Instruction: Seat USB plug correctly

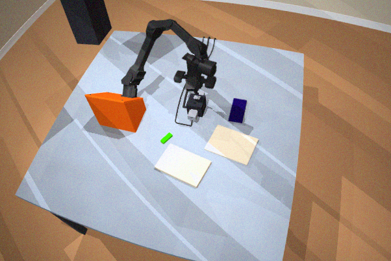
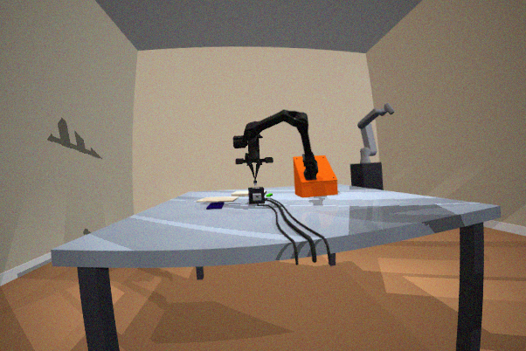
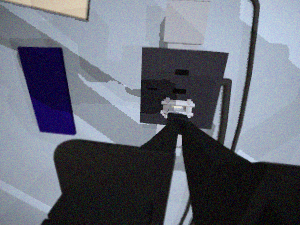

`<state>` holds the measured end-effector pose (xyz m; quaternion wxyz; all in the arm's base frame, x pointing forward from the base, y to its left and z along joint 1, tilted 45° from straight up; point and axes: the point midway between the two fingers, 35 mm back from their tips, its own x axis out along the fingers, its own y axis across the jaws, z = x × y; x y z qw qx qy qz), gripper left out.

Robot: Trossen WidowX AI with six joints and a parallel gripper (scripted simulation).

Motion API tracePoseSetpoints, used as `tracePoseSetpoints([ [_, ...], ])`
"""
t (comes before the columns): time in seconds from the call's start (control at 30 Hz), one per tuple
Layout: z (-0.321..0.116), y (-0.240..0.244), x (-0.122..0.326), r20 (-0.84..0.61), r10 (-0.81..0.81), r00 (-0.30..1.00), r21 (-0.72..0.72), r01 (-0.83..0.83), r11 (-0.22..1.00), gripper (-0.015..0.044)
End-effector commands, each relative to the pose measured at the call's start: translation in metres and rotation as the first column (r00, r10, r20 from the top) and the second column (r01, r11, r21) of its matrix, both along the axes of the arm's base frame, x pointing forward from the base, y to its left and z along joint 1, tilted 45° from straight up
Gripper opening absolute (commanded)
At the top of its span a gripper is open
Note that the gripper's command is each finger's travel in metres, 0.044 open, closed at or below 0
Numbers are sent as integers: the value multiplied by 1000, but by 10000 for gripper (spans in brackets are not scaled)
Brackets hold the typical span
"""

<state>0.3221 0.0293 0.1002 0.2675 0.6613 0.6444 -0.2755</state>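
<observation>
The power cube is black and stands on the table. A pale bracket-like socket surround sits on its top face, near one edge. My gripper is shut on the USB plug, right above that surround. The plug is mostly hidden by the fingertips; a small light piece shows beneath them in the exterior view, just above the cube. How far the plug is in or out of the socket, and which way round it faces, cannot be told.
A white block plug sits at the cube's side, with black cables around. A dark blue block, two cream slabs, a green stick and an orange box are also there.
</observation>
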Motion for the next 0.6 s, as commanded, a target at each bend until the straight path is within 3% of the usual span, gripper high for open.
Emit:
tracePoseSetpoints([
  [0.0, 2, -3, 1, 5, 5, 1000, -5, -5, 1000, 0],
  [0.57, 6, -6, 0, 61, 60, 996, -5, -60, 998, 0],
])
